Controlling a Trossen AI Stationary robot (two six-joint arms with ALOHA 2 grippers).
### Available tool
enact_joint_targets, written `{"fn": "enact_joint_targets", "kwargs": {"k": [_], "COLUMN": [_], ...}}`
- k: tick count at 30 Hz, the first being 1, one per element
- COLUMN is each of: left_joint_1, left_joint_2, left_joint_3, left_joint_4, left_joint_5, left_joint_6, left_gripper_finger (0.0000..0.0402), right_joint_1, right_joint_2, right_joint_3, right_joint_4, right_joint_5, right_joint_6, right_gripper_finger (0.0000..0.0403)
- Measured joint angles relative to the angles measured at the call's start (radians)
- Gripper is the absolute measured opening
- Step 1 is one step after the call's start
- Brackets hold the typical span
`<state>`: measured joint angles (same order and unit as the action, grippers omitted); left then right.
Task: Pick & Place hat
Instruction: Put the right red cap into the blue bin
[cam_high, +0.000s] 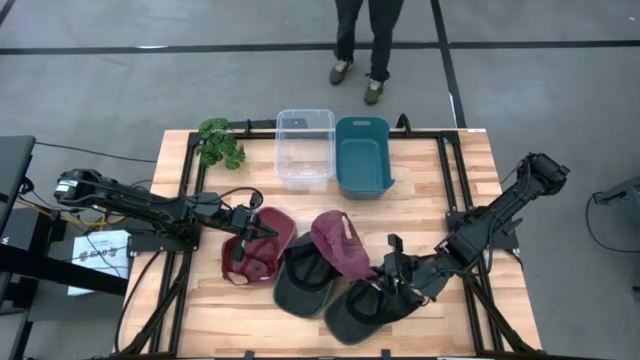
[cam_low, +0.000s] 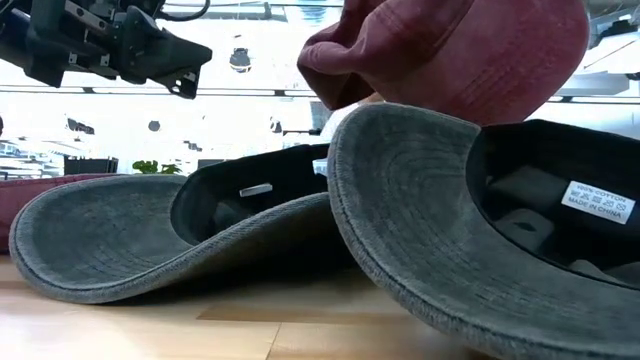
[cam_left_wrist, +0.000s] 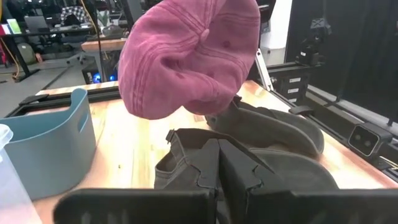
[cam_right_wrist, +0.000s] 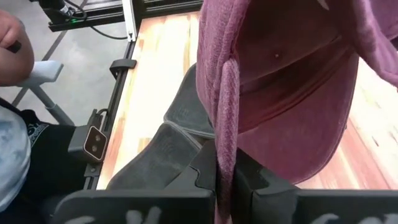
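On the wooden counter (cam_high: 470, 190), the right gripper (cam_high: 392, 262) was clenched on the crown's edge of a maroon hat (cam_high: 340, 243), which hung lifted just ahead of it above two dark grey hats (cam_high: 300, 280). The left gripper (cam_high: 243, 232), clenched empty, hovered over another maroon hat (cam_high: 268, 250).

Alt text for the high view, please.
Seen from above, the right gripper is shut on a maroon cap beside a dark cap and a second dark cap on the wooden table; the left gripper, shut, is over a second maroon cap. A clear bin, teal bin and plant line the far edge.
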<state>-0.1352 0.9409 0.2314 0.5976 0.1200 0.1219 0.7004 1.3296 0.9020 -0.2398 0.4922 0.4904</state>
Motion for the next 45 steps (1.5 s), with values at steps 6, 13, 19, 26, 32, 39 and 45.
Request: {"fn": "enact_joint_targets", "kwargs": {"k": [6,13,19,26,32,39,45], "left_joint_1": [0.000,0.000,0.000,0.000,-0.042,-0.115,-0.124], "left_joint_2": [0.000,0.000,0.000,0.000,0.000,0.000,0.000], "left_joint_3": [0.000,0.000,0.000,0.000,0.029,0.036,0.036], "left_joint_4": [0.000,-0.003,-0.007,-0.001,0.014,0.013,0.013], "left_joint_5": [0.000,0.000,0.000,0.000,0.069,0.098,0.098], "left_joint_6": [0.000,0.000,0.000,-0.070,-0.172,-0.101,-0.098], "left_gripper_finger": [0.0008,0.0008,0.0008,0.0008,0.0008,0.0008,0.0008], "right_joint_1": [0.007,0.007,0.007,0.007,0.007,0.007,0.017], "right_joint_2": [0.000,0.000,0.000,0.000,0.000,0.000,0.000], "right_joint_3": [0.000,0.000,0.000,0.000,0.000,0.000,0.000], "right_joint_4": [0.000,-0.001,-0.003,-0.003,0.000,0.000,0.000], "right_joint_5": [0.020,0.034,0.038,0.039,0.065,0.099,0.150], "right_joint_6": [0.000,-0.002,-0.003,-0.014,-0.028,-0.053,-0.056], "right_gripper_finger": [0.0005,0.0005,0.0005,0.0005,0.0005,0.0006,0.0006]}}
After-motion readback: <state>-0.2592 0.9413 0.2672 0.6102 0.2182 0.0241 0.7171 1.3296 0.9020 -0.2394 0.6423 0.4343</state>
